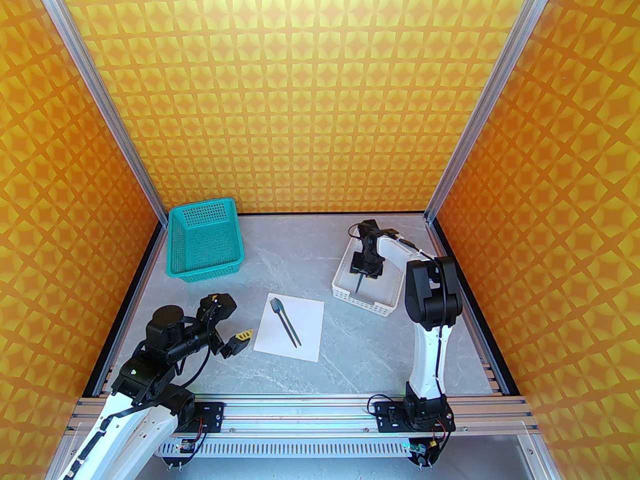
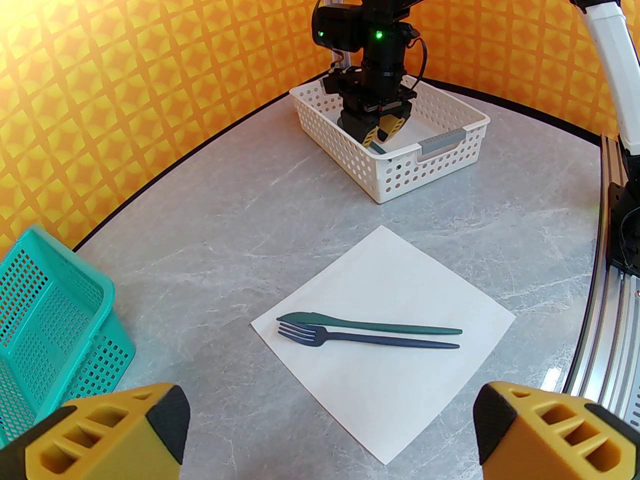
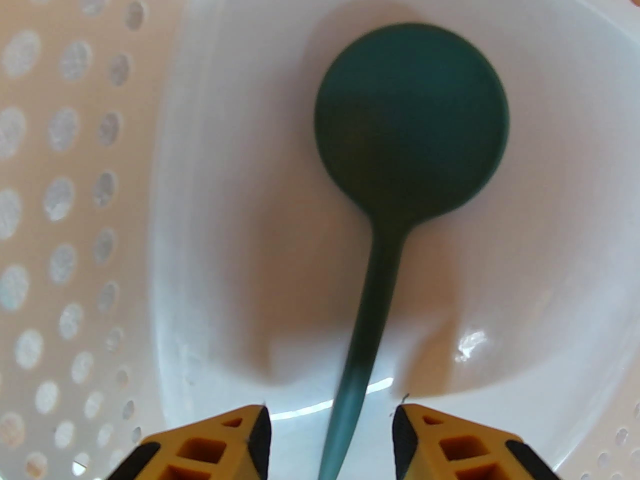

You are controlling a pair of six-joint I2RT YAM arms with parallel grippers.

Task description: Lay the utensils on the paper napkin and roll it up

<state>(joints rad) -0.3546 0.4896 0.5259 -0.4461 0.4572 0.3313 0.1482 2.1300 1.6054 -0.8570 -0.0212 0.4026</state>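
The white paper napkin (image 1: 290,329) (image 2: 385,338) lies flat on the table. On it lie a dark fork (image 1: 275,305) (image 2: 350,339) and a teal knife (image 1: 285,314) (image 2: 350,322), side by side. The round-bowled teal spoon (image 3: 410,118) (image 1: 360,284) lies in the white perforated basket (image 1: 350,298) (image 2: 435,153). My right gripper (image 1: 362,273) (image 3: 330,418) reaches down into that basket. Its fingers (image 3: 250,433) stand either side of the spoon's handle, with a gap on each side. My left gripper (image 1: 235,343) (image 2: 330,418) hovers wide open and holds nothing, just left of the napkin.
A teal mesh basket (image 1: 205,240) (image 2: 50,318) stands at the back left of the grey marble table. Orange patterned walls close in three sides. Bare tabletop lies between the napkin and the white basket.
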